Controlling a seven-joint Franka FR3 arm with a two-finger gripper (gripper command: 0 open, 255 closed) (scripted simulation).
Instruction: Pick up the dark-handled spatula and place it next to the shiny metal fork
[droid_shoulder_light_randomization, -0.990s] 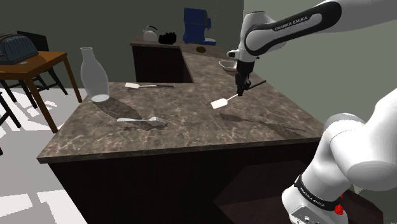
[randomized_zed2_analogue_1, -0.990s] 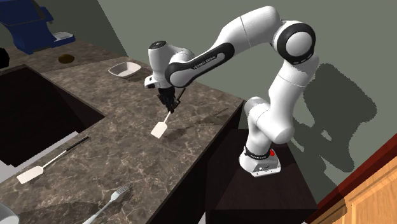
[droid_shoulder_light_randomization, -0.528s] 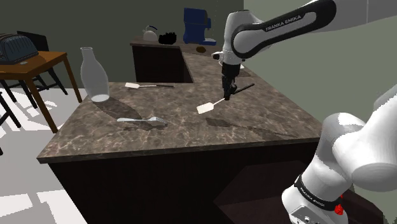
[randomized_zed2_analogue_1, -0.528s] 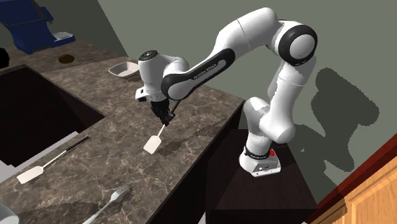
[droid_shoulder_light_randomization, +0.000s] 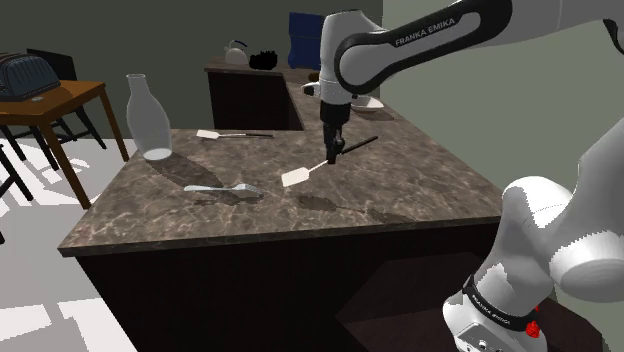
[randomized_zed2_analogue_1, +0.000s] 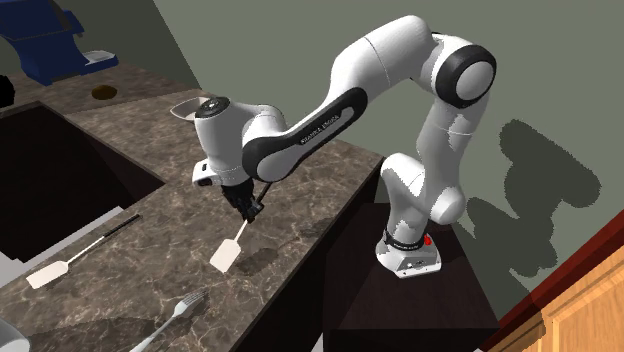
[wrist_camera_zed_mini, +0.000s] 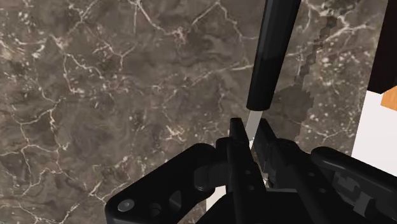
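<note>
Subdued, even light lies over the dark countertop (droid_shoulder_light_randomization: 420, 180). The arm (randomized_zed2_analogue_1: 400, 60) throws a soft shadow on the wall (randomized_zed2_analogue_1: 580, 80) behind it, and bright patches mark the floor (droid_shoulder_light_randomization: 40, 195).

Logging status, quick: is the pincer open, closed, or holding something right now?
Pincer: shut on the spatula, which hangs clear of the counter.

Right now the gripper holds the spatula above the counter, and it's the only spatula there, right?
No. The gripper holds a spatula above the counter, but a second spatula lies on it near the bottle, as the shoulder view shows.
</note>
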